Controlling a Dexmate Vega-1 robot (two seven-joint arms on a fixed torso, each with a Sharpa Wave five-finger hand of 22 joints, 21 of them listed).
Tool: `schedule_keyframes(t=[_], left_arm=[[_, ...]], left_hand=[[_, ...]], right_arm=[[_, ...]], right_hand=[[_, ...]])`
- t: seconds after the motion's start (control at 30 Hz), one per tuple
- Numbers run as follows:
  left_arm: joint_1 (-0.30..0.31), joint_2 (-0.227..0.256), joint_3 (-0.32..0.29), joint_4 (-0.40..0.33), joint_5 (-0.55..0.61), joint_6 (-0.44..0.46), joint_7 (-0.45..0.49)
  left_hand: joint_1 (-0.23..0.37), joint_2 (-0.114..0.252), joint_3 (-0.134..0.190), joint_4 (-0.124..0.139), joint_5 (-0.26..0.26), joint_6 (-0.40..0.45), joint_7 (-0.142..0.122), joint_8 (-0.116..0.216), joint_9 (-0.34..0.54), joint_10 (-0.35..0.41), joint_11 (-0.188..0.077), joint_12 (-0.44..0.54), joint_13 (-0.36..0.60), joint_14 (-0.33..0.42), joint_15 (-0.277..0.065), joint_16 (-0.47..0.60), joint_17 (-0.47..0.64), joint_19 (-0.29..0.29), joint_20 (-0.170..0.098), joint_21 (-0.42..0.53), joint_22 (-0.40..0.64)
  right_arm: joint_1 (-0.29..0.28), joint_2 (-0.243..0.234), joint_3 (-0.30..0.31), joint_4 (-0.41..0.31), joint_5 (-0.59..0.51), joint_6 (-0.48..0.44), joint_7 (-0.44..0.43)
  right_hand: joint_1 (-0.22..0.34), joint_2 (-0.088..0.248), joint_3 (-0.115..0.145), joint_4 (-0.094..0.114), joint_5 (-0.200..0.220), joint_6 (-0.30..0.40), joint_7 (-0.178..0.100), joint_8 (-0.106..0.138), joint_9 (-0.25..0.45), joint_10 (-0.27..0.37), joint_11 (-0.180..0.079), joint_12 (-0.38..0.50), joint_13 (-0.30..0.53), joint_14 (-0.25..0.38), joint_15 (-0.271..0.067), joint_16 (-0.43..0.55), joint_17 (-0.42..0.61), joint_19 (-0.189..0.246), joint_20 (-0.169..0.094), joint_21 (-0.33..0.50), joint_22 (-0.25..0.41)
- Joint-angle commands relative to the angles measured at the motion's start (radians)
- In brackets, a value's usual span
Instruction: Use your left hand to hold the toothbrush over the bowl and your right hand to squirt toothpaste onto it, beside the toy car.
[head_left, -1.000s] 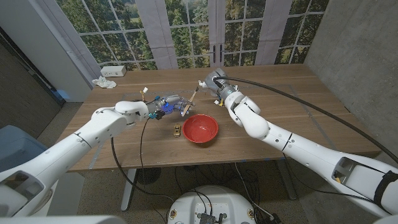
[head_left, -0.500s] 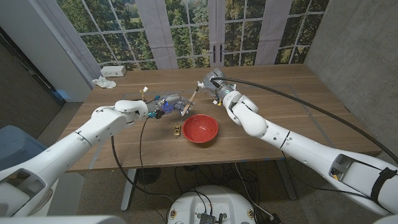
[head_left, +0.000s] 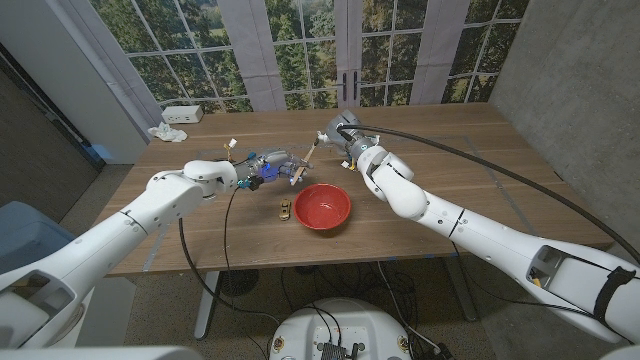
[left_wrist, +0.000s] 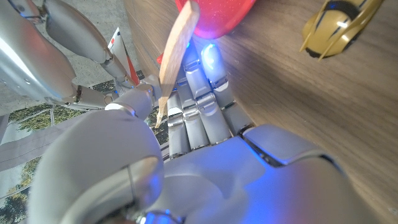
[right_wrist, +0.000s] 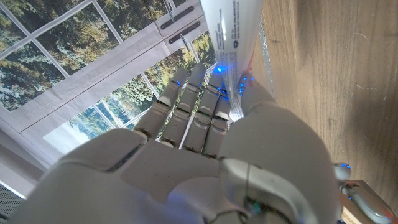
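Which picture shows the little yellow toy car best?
The left wrist view: the toy car looks big there, lying on the wooden table, with its dark windows plain to see. In the head view it is a tiny yellow speck beside the red bowl.

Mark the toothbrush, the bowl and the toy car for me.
toothbrush (left_wrist: 175, 46), left wrist view, on its wooden handle.
bowl (head_left: 322, 207), head view, on its red inner wall.
toy car (head_left: 285, 209), head view, on its yellow body.

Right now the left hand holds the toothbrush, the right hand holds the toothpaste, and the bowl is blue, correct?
Not quite: the bowl is red, as the head view shows. The left hand does hold the toothbrush, and the right hand holds the toothpaste.
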Motion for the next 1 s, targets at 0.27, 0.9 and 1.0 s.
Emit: schedule_keyframes(t=[0.27, 0.9, 1.0], left_arm=[[0.01, 0.001, -0.008, -0.001, -0.005, -0.011, -0.001], [0.015, 0.005, -0.009, -0.006, -0.012, -0.013, -0.011], [0.018, 0.005, -0.01, -0.008, -0.013, -0.012, -0.007]], left_hand=[[0.053, 0.056, 0.025, 0.019, 0.006, 0.04, -0.011, 0.005, 0.002, 0.22, -0.212, -0.004, 0.001, 0.107, -0.11, 0.005, 0.004, 0.01, -0.15, 0.004, 0.001], [0.055, 0.055, 0.024, 0.019, 0.006, 0.041, -0.01, 0.005, 0.001, 0.221, -0.213, -0.004, 0.004, 0.109, -0.111, 0.004, 0.003, 0.01, -0.15, 0.004, 0.001], [0.055, 0.055, 0.025, 0.018, 0.006, 0.041, -0.01, 0.005, 0.002, 0.221, -0.213, -0.004, 0.005, 0.109, -0.111, 0.004, 0.003, 0.011, -0.151, 0.004, 0.001]], right_arm=[[0.004, -0.011, -0.009, -0.002, -0.006, 0.004, -0.025], [-0.013, -0.006, 0.01, 0.0, -0.01, -0.035, -0.073], [-0.018, -0.002, 0.016, 0.004, -0.014, -0.056, -0.095]], right_hand=[[0.097, 0.016, 0.003, -0.003, 0.0, 0.036, -0.004, 0.025, 0.009, 0.045, -0.021, 0.041, 0.039, 0.076, -0.172, 0.046, 0.05, 0.005, -0.019, 0.016, 0.004], [0.162, 0.01, -0.002, 0.006, -0.018, 0.066, 0.014, 0.046, 0.013, 0.074, -0.033, 0.094, 0.102, 0.137, -0.171, 0.064, 0.106, 0.044, -0.041, 0.052, 0.007], [0.165, 0.008, -0.003, 0.007, -0.019, 0.067, 0.015, 0.049, 0.015, 0.073, -0.034, 0.096, 0.108, 0.14, -0.171, 0.062, 0.11, 0.045, -0.04, 0.055, 0.007]])
